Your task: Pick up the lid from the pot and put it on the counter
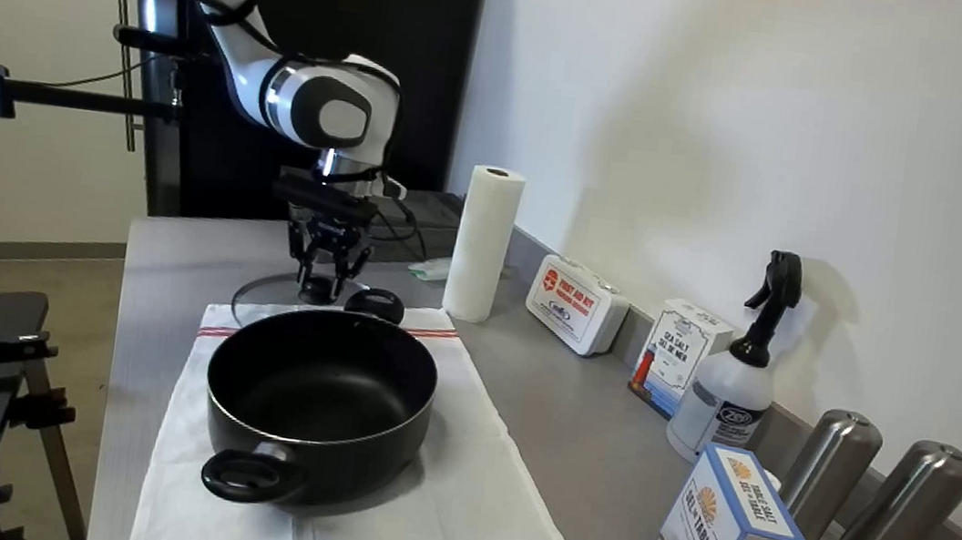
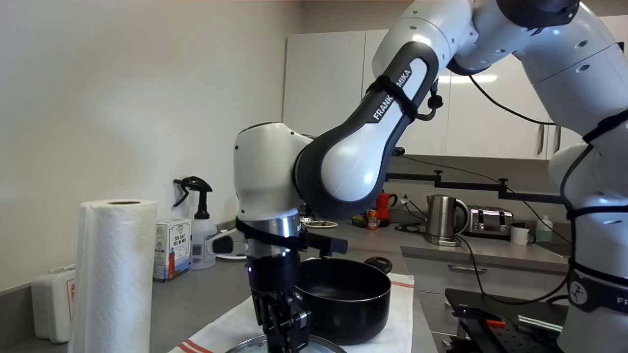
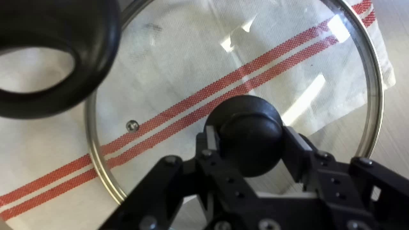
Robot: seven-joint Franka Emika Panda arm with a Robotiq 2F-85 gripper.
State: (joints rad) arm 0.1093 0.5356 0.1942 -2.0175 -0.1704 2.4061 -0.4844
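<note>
The glass lid (image 1: 265, 291) lies flat and low beyond the pot, over the cloth's far end and the bare grey counter (image 1: 513, 379). I cannot tell whether its rim touches down. It fills most of the wrist view (image 3: 179, 73), and part shows in an exterior view (image 2: 321, 346). My gripper (image 3: 246, 140) points down with its fingers shut on the lid's black knob (image 3: 252, 134); it also shows in both exterior views (image 1: 322, 273) (image 2: 287, 336). The black pot (image 1: 362, 453) stands uncovered on the cloth. Its handle (image 3: 96, 73) overlaps the lid's edge in the wrist view.
The white cloth (image 1: 470, 507) with red stripes lies under the pot. A paper towel roll (image 1: 484, 243) stands close beside the gripper. A first aid kit (image 1: 578, 305), salt boxes (image 1: 723, 538), a spray bottle (image 1: 722, 401) and steel canisters (image 1: 894, 532) line the wall side.
</note>
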